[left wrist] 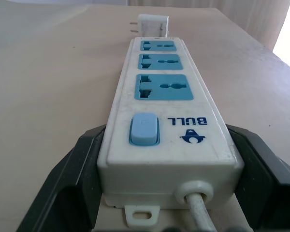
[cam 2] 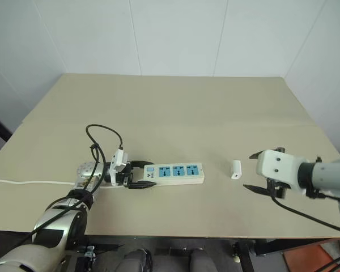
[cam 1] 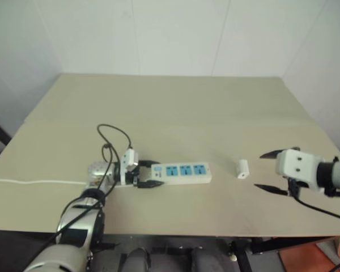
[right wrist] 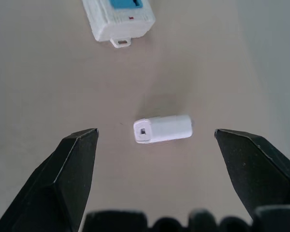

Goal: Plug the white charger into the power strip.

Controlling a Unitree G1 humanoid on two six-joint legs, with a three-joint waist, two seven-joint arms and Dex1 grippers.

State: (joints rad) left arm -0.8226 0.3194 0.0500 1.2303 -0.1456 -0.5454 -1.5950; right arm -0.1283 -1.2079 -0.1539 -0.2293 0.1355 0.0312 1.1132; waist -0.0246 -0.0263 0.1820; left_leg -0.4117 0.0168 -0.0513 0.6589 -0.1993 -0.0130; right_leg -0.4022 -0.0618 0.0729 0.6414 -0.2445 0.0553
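Observation:
The power strip lies flat on the tan table, its three blue sockets facing up. My left gripper is shut on its switch end. In the left wrist view the black fingers press against both long sides of the power strip by the cord outlet. The white charger lies on its side just past the strip's far end, apart from it. My right gripper hovers open to the right of the charger. In the right wrist view the charger lies between and beyond the spread fingertips, untouched.
The strip's thin white cord runs left along the table toward its left edge. The table's front edge is close below the strip. Bare tabletop stretches back to the white wall.

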